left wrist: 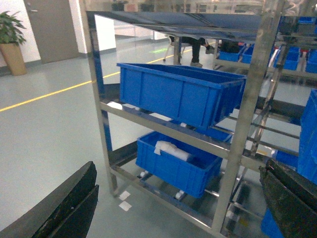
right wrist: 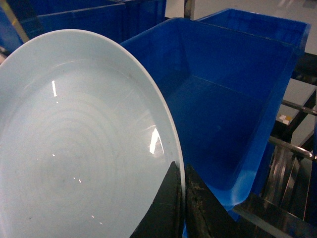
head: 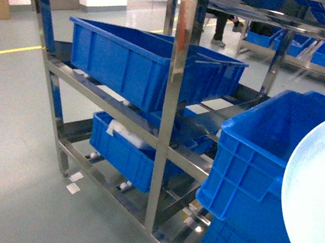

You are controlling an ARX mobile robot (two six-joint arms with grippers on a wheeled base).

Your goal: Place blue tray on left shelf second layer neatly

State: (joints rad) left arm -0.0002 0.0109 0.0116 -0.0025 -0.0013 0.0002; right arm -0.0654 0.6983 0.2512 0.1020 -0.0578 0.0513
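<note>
Head view, left to right: the left shelf (head: 172, 98) carries a dark-blue crate (head: 146, 64) on its second layer, and the blue tray (head: 322, 200) rides high at the right edge. The left gripper (left wrist: 173, 203) hangs with fingers apart, holding nothing. The right gripper (right wrist: 182, 208) pinches the tray's rim, carrying it tilted above another crate (right wrist: 223, 109), probably to clear the posts.

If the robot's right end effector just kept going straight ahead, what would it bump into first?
Probably the deep blue crate right in front. The right end effector is pinching the blue tray by its rim, and the crate's open inside lies just beyond it, though depth is hard to judge.
</note>
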